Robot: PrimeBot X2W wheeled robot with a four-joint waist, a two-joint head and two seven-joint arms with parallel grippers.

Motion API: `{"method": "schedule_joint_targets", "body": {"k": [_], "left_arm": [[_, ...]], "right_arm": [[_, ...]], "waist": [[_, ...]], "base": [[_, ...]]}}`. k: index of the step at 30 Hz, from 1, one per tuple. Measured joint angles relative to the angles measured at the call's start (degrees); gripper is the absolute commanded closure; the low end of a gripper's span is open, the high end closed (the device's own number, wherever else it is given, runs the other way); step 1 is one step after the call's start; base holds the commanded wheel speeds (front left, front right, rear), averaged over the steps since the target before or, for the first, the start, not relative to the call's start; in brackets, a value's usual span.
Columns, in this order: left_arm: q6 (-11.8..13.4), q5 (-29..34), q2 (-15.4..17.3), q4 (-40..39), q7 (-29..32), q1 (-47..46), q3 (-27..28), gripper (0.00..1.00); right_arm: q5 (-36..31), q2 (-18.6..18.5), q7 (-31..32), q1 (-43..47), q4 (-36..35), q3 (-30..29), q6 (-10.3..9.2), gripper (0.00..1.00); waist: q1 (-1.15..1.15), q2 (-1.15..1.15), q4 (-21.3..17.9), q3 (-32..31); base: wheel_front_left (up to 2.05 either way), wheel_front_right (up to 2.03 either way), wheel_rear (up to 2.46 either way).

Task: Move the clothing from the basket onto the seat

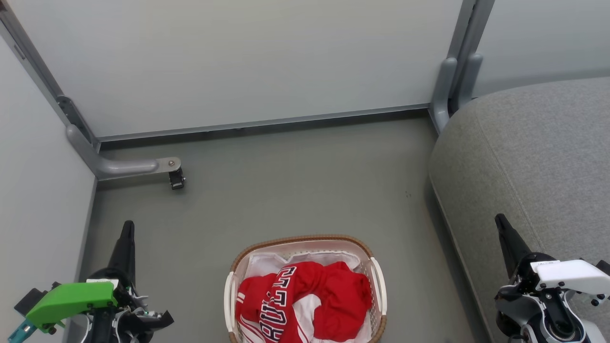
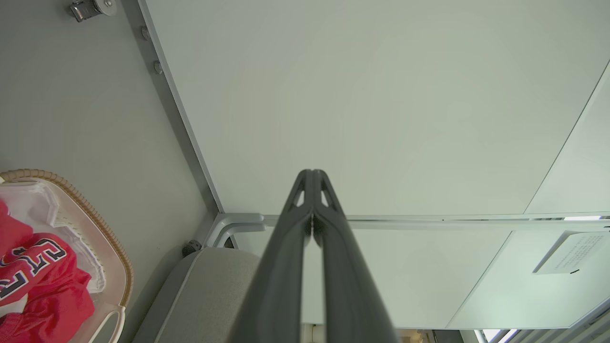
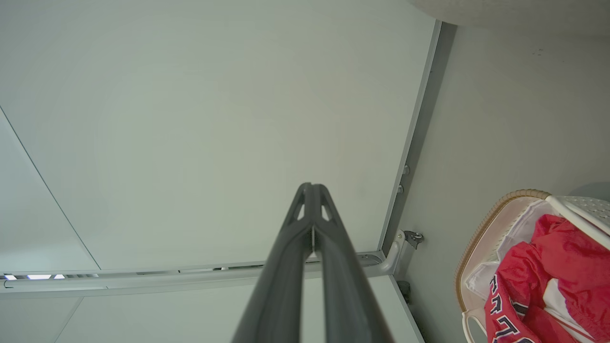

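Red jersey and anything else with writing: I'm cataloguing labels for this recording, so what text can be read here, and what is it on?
"RO" (likely; white-and-navy block letters) on the red jersey in the basket; folds hide the rest, so no whole word reads.
Printed lines on the white sign on the wall panel, left wrist view: too small to read.
Nothing else legible.

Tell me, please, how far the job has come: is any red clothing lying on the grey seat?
Done: nothing yet. The red clothing lies bundled in the basket, and the visible part of the seat is bare. In hand: nothing; the left gripper and right gripper are shut and empty, one at each side of the basket. Left: lifting the clothing out and laying it on the seat.
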Motion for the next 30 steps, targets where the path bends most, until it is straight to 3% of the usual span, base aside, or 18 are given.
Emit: {"method": "schedule_joint_targets", "body": {"k": [5, 6, 7, 8, 9, 10, 18, 30], "left_arm": [[0.0, 0.0, 0.0, 0.0, 0.0, 0.0, 0.0, 1.00], [0.0, 0.0, 0.0, 0.1, 0.0, 0.0, 0.0, 0.00], [0.0, 0.0, -0.1, 0.6, 0.0, 0.2, 0.0, 1.00], [0.0, 0.0, -0.2, 1.1, -0.1, 0.5, -0.1, 0.00], [0.1, 0.0, -0.3, 1.7, -0.1, 1.0, -0.1, 1.00], [0.1, 0.0, -0.4, 2.1, -0.1, 1.5, -0.2, 0.00], [0.1, 4.2, -0.3, 2.9, -2.3, 1.9, -0.8, 0.00], [0.1, 19.8, -0.3, 2.9, -5.4, 1.8, -0.9, 0.00]], "right_arm": [[0.0, 0.0, 0.0, 0.0, 0.0, 0.0, 0.00, 1.00], [0.0, 0.0, 0.0, 0.0, 0.1, 0.0, 0.00, 0.00], [0.0, 0.1, 0.0, 0.2, 0.5, 0.0, 0.00, 1.00], [0.0, 0.3, 0.0, 0.6, 0.9, 0.1, 0.00, 0.00], [0.0, 0.5, 0.0, 1.1, 1.4, 0.1, -0.01, 1.00], [0.0, 0.6, 0.0, 1.6, 1.8, 0.1, -0.02, 0.00], [-2.3, -0.2, -2.1, 1.9, 1.8, 1.8, -0.02, 0.00], [-13.4, -1.9, -5.3, 0.7, 2.0, 3.8, -0.02, 0.00]], "waist": [[0.00, 0.00, 0.0, 0.0], [0.00, 0.00, 0.0, 0.0], [0.00, 0.00, 0.0, 0.0], [0.00, 0.00, 0.0, 0.0], [0.00, 0.00, 0.0, 0.0], [0.00, 0.00, 0.0, 0.0], [0.00, 0.00, 0.1, 0.1], [0.00, 0.00, 0.2, 0.4]], "base": [[0.00, 0.00, 0.00], [0.00, 0.00, 0.00], [0.00, 0.00, 0.00], [0.00, 0.00, 0.00], [0.00, 0.00, 0.00], [0.00, 0.00, 0.00], [0.00, 0.00, 0.00], [0.00, 0.00, 0.00]]}}
